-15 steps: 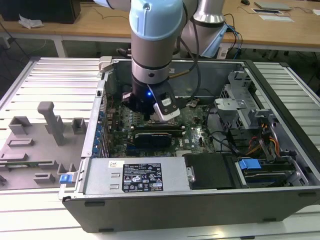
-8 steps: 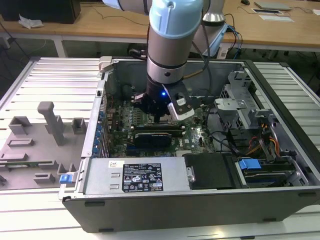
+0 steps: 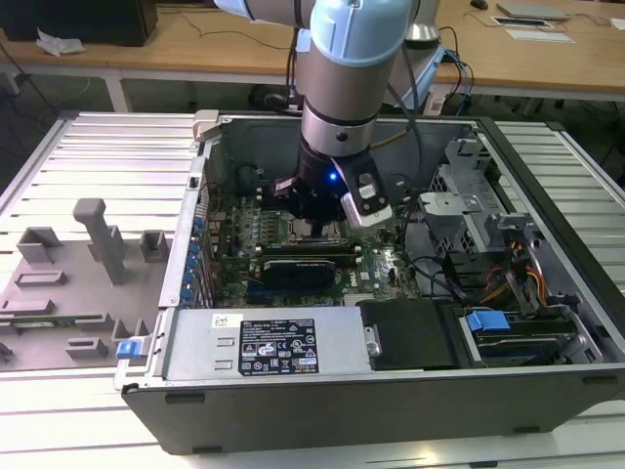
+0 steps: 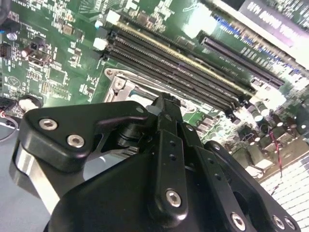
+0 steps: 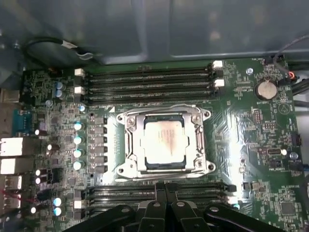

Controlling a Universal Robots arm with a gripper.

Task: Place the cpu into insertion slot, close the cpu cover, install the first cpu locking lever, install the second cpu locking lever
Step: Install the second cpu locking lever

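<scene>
Pale silver cpu (image 5: 165,142) seated in insertion slot (image 5: 126,145), cpu cover (image 5: 200,140) apparently closed over it, hand (image 5: 165,186) hovering just beside socket, fingers pressed together, holding nothing.

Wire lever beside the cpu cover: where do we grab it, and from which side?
Probably from straight above, jaws across an exposed stretch. The lever is a thin rod lying flat along the edge of the cover, so coming in sideways looks blocked by board parts.
</scene>
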